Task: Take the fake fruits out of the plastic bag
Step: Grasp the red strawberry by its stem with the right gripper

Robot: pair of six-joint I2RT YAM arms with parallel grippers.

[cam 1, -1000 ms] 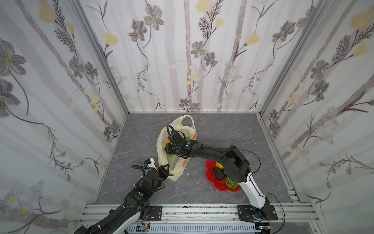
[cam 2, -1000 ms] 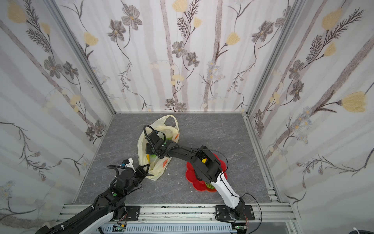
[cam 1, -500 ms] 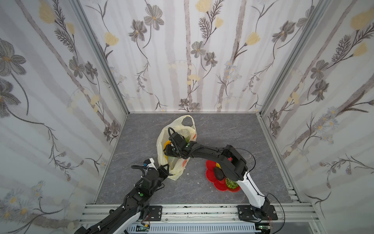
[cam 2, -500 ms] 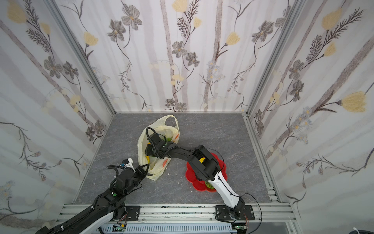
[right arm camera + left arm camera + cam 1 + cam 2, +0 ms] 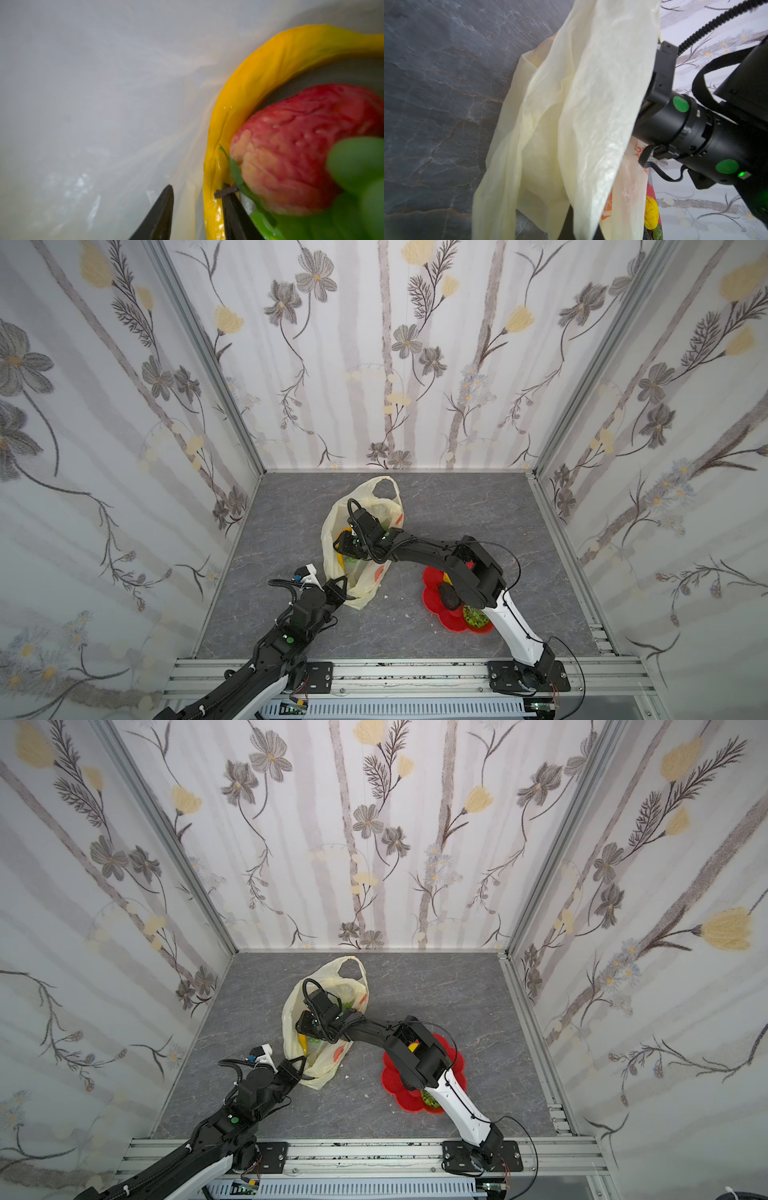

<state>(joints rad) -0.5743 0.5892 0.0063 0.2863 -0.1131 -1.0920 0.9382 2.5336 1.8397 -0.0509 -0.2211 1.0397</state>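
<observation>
The pale-yellow plastic bag (image 5: pixel 365 499) (image 5: pixel 328 982) (image 5: pixel 591 104) lies mid-table. My left gripper (image 5: pixel 345 585) (image 5: pixel 297 1067) is shut on its near corner; film hides the fingers in the left wrist view. My right gripper (image 5: pixel 348 551) (image 5: pixel 309 1029) (image 5: pixel 198 187) is inside the bag, open. The yellow banana (image 5: pixel 249 83) (image 5: pixel 302 1042) passes between its fingers, against one fingertip (image 5: pixel 230 203), with bag film in the gap to the other. A red-and-yellow peach (image 5: pixel 301 145) and a blurred green fruit (image 5: pixel 357 162) lie beside the banana.
A red flower-shaped plate (image 5: pixel 432 593) (image 5: pixel 390 1077) sits right of the bag, holding a dark avocado (image 5: pixel 451 597), a bumpy green ball (image 5: pixel 476 617) and a yellow piece (image 5: pixel 651 209). My right arm (image 5: pixel 695 124) stretches over the plate. Patterned walls enclose the table.
My right gripper has shifted slightly toward the back inside the bag. The left gripper keeps its hold and has not moved.
</observation>
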